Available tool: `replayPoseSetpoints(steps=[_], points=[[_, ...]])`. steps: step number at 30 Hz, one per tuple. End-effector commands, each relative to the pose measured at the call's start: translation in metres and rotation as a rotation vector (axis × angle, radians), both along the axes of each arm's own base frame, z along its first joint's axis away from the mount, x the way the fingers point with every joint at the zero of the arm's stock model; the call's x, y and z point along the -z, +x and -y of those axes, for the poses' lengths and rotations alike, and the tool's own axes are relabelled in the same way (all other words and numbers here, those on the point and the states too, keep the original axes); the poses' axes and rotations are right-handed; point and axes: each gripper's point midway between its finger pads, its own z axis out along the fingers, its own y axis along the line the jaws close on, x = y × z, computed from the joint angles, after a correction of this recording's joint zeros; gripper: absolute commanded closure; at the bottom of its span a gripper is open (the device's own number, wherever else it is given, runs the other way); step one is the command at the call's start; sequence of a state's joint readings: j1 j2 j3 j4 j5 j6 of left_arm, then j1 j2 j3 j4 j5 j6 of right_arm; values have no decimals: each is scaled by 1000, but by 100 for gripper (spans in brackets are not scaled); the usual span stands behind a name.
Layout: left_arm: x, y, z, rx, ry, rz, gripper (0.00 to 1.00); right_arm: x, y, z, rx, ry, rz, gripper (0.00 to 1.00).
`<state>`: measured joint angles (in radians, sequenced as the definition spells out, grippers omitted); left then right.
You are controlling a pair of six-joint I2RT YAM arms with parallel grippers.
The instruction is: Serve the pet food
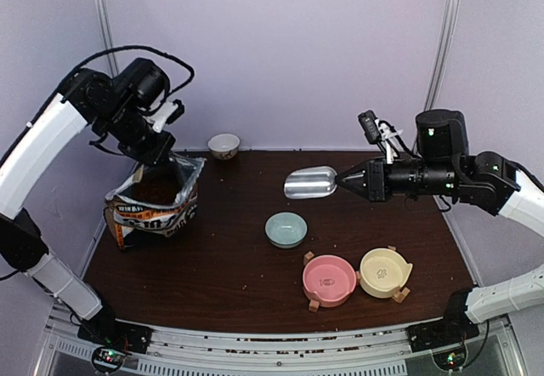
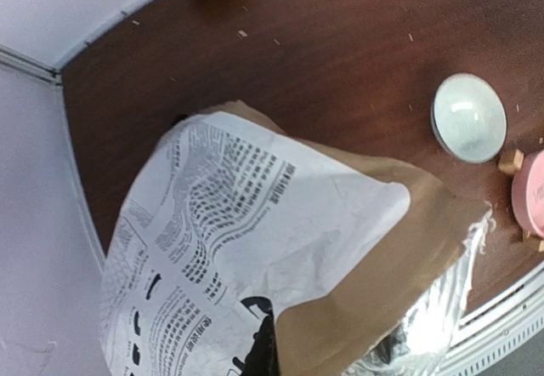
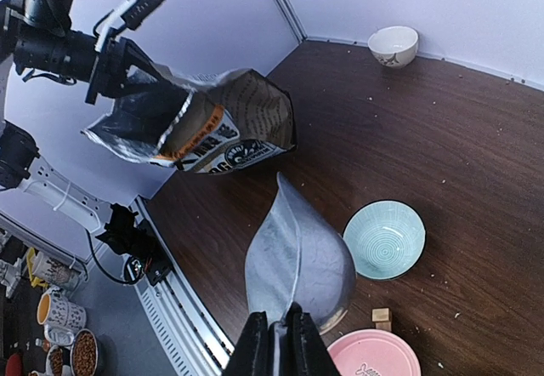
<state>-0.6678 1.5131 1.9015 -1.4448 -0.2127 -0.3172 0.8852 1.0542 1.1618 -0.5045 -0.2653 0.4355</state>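
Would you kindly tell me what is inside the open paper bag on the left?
The paper bag is open-topped; the top camera shows reddish-brown kibble pellets inside. Its walls hide how deep they go, and the left wrist view shows only its printed outside.

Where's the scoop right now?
In the top view the metal scoop is right of centre, held in the right gripper, just behind the light blue bowl, its mouth facing the pet food bag at left.

Dark wooden table (image 1: 212, 261) with four bowls (image 1: 286, 229)
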Motion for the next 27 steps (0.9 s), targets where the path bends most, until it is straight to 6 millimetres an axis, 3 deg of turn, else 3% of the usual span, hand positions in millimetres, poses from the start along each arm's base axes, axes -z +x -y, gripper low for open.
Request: replayPoseSetpoints(steps=[1,5,8,12,17,21,24,25,27], points=[[15,-20,95,137,-257,2,100,8,-6,-13,-31,31,-16,100],[61,-57,142,184,-316,-111,100,22,-21,-26,-85,53,-49,100],[81,-80,170,207,-366,-164,100,32,-40,-39,-146,80,-78,100],[88,-97,198,228,-428,-177,100,54,-56,-53,-183,84,-129,100],[90,-103,214,226,-448,-170,100,87,-61,-66,-172,15,-175,100],[89,-108,225,259,-458,-159,100,116,-49,-75,-73,-67,-199,100],[94,-115,232,300,-466,-175,100,155,-34,-77,52,-178,-251,100],[95,-115,232,306,-461,-175,95,166,-32,-77,79,-197,-271,100],[88,-113,228,296,-467,-148,69,183,-30,-80,104,-212,-298,100]])
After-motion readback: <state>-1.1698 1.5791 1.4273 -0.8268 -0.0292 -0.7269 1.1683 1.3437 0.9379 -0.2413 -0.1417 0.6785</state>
